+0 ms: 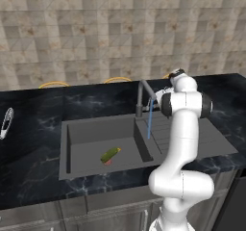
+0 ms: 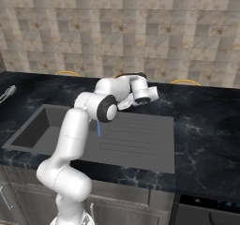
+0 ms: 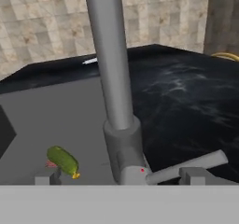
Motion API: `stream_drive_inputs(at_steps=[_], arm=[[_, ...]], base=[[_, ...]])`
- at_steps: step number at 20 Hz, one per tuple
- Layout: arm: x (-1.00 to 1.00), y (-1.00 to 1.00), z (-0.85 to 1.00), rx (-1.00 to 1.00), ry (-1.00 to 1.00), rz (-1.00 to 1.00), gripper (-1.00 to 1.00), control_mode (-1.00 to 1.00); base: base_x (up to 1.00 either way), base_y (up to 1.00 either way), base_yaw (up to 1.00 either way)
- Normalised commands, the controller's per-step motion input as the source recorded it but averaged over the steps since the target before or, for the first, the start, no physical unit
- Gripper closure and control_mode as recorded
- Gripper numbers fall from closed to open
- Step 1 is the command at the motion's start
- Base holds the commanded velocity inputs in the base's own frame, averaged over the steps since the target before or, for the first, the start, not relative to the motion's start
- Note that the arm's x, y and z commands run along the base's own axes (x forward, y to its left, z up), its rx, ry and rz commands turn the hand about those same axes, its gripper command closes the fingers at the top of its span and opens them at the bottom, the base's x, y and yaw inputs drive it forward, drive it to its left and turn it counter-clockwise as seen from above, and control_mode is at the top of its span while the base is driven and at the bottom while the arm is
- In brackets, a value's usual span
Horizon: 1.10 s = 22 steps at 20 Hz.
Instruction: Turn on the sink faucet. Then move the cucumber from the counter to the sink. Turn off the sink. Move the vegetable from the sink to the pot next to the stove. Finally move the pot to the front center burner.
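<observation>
You see the yellow-green cucumber (image 1: 110, 154) lying on the sink (image 1: 91, 134) floor; the sink faucet (image 1: 143, 96) runs a thin blue stream onto the drainboard.

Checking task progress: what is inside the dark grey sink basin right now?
A small yellow-green cucumber lies on the floor of the dark grey basin, over the red drain mark. A thin blue water stream falls beside it. The arm hides the drainboard's near part.

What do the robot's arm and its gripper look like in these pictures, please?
The arm is built of smooth, rounded white segments joined by dark grey to black joint bands, the widest a black ring at the elbow. Its base swells into a bulbous white link. No loose cables or lettering show. The gripper ends in two small, blocky grey finger tips.
</observation>
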Motion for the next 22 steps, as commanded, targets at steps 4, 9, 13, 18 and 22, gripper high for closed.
stream_drive_inputs(at_steps=[4,9,13,18,22], arm=[[0.0,0.48,0.17,-0.04,-0.02,0.11,-1.0,-1.0],[0.0,0.48,0.13,-0.04,-0.01,0.11,-1.0,-1.0],[0.03,0.22,0.03,-0.02,-0.01,0.05,-1.0,-1.0],[0.23,-0.47,-0.09,0.0,0.0,0.0,-1.0,-1.0],[0.22,-0.63,-0.12,0.02,0.0,0.0,-1.0,-1.0]], base=[[0.0,0.0,0.0],[0.0,0.0,0.0],[0.0,0.0,0.0],[0.0,0.0,0.0],[0.0,0.0,0.0]])
